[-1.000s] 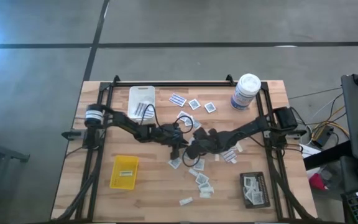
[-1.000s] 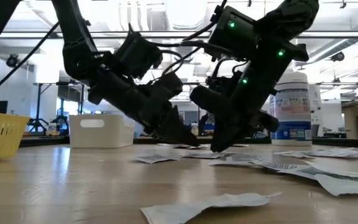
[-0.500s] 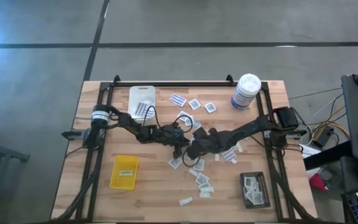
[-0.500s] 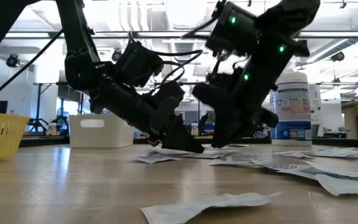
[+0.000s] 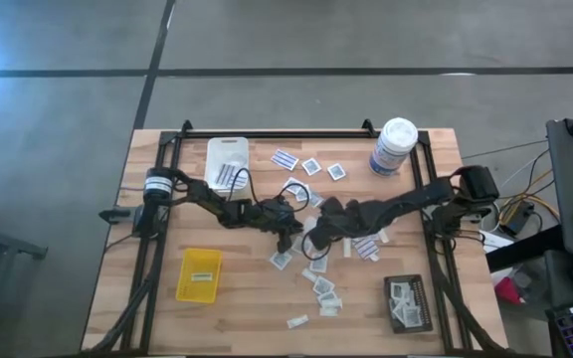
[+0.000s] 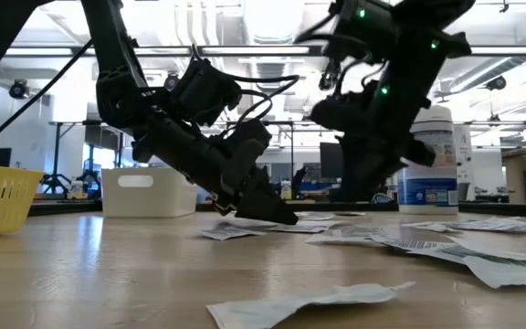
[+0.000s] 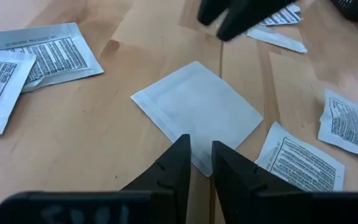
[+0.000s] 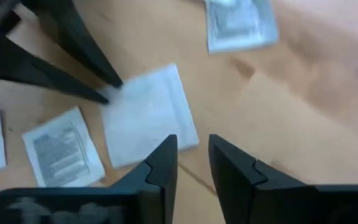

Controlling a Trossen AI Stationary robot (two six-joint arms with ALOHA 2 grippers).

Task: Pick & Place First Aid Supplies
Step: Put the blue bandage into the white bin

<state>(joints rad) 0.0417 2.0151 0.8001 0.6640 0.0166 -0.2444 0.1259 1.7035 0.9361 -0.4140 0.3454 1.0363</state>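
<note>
Wooden table (image 5: 167, 318), yellow tray (image 5: 199, 274) holding one strip, black tray (image 5: 407, 302) with square packets, left claw (image 5: 299, 235) slightly open at corner of white packet (image 7: 197, 115), right claw (image 8: 191, 155) slightly apart

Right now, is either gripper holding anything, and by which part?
The left gripper is slightly open around one corner of a white packet, not holding it; the packet lies flat on the table. The right gripper is open just above it, holding nothing.
</note>
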